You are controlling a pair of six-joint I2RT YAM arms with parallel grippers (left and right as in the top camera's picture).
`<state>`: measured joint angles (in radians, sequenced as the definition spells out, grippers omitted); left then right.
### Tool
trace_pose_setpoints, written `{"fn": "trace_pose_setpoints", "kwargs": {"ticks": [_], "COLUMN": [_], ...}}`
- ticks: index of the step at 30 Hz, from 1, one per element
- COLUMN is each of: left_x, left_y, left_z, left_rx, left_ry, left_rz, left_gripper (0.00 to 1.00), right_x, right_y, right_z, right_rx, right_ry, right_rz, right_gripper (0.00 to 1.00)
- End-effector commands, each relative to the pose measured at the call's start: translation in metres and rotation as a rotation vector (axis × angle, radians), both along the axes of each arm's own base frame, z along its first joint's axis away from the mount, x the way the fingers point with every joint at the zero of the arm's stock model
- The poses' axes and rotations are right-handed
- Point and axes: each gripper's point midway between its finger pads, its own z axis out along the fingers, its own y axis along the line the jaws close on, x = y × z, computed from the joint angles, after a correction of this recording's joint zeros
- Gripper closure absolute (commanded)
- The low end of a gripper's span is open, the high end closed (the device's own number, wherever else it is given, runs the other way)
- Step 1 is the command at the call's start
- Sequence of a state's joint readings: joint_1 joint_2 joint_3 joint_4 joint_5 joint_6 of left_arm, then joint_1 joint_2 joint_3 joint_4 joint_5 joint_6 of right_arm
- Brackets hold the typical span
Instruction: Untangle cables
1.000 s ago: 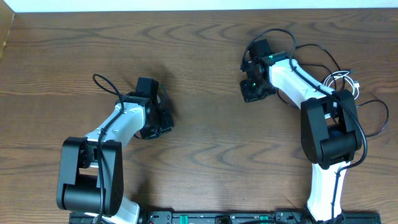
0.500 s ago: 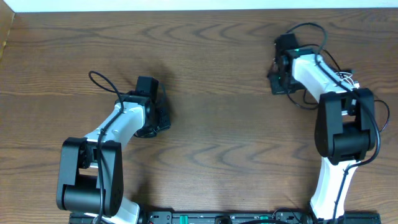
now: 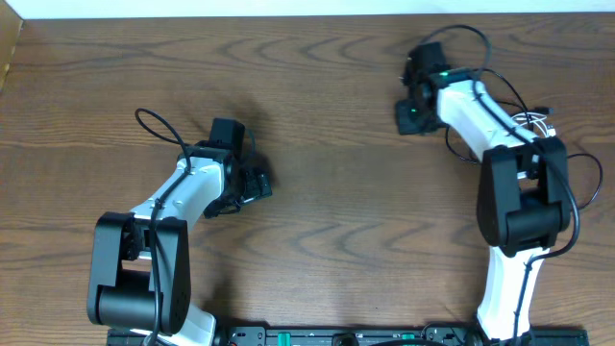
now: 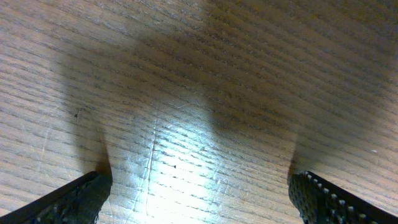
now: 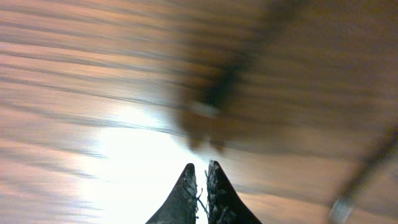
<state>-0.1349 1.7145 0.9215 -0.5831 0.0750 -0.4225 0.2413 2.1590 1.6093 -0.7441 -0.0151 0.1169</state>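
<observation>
Cables [image 3: 540, 123] are bunched at the frame's right edge; left hand [image 4: 199, 179] is spread apart, right hand [image 5: 199, 167] pressed together.

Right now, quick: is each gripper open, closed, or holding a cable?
Left gripper: open wide, holding nothing.
Right gripper: closed, nothing visible in it, though the wrist view is blurred.
</observation>
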Motion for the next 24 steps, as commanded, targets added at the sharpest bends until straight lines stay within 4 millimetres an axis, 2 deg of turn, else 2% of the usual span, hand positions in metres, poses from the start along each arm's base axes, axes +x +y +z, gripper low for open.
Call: {"fn": "trace_pose_setpoints", "kwargs": {"ticks": [1,2,4,7,8,9,13,24], "left_x": [-0.01,-0.01,-0.01,-0.01,-0.01,-0.01,-0.01,-0.01], "left_y": [0.002,0.002,0.002,0.002,0.002,0.002,0.002,0.002], "left_z": [-0.009,-0.009,-0.009,-0.009,-0.009,-0.009,-0.009,-0.009], "left_rx": [0.011,0.011,0.011,0.011,0.011,0.011,0.011,0.011], "left_ry": [0.039,0.039,0.039,0.039,0.039,0.039,0.039,0.039], "left_rz": [0.002,0.002,0.002,0.002,0.002,0.002,0.002,0.002], "left_gripper": [0.02,0.02,0.02,0.02,0.02,0.02,0.02,0.02], "right_x": [-0.007,-0.009,-0.014,-0.021,-0.024,-0.026,-0.032,-0.038], "right_y": [0.046,0.055,0.066,0.081,0.086,0.09,0.1,0.097], "right_z": [0.006,0.007,0.007,0.006,0.006,0.006,0.006,0.004], "right_rx": [0.108,0.12,0.123,0.118,0.116,0.115,0.112,0.104], "right_ry": [0.005,0.007,0.009,0.015,0.016,0.016,0.021,0.049], "right_rz": [0.091,0.108,0.133,0.169,0.179,0.188,0.213,0.212], "right_gripper": [0.85,0.76,0.5,0.21,0.05,0.01,0.01,0.01]}}
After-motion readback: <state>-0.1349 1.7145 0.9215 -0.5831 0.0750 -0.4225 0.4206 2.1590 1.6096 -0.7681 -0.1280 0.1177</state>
